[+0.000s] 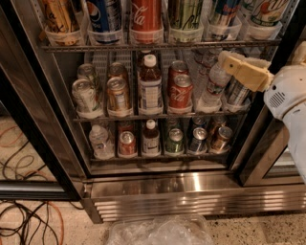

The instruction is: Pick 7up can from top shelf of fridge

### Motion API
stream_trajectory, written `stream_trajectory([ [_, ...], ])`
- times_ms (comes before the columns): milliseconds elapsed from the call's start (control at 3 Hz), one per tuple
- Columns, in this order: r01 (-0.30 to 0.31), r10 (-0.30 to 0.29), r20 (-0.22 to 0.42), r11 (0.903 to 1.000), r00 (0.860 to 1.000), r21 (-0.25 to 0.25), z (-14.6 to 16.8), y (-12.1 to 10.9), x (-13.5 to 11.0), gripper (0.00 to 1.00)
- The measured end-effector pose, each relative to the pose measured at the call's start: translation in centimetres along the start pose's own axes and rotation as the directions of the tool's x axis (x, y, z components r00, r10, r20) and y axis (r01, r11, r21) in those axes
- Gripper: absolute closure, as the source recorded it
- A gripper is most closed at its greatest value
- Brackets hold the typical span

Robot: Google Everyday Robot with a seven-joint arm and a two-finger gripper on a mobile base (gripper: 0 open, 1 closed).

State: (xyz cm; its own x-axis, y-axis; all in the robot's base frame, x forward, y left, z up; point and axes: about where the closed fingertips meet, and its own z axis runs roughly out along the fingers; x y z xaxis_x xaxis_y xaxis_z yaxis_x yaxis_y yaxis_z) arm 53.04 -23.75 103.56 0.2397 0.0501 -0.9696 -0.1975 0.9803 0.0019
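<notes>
7up can [266,10] stands upright in the rightmost visible cup holder of the top shelf [95,47] of the fridge [191,189], at the upper right, untouched. The gripper [230,62] is below that shelf and the can, in front of the right end of the middle rack [119,116], pointing left. It is wide open.

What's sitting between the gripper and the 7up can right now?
In the camera view, the gripper sits below the top shelf; that shelf's wire edge and the clear cup holder lie between it and the 7up can.
</notes>
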Motion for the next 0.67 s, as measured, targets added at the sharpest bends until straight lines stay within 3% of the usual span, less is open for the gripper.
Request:
stream_trajectory([
  [667,0.046,-0.047,0.017,0.9969,0.999,0.063,2.4,-1.1,-0.3,0.0],
])
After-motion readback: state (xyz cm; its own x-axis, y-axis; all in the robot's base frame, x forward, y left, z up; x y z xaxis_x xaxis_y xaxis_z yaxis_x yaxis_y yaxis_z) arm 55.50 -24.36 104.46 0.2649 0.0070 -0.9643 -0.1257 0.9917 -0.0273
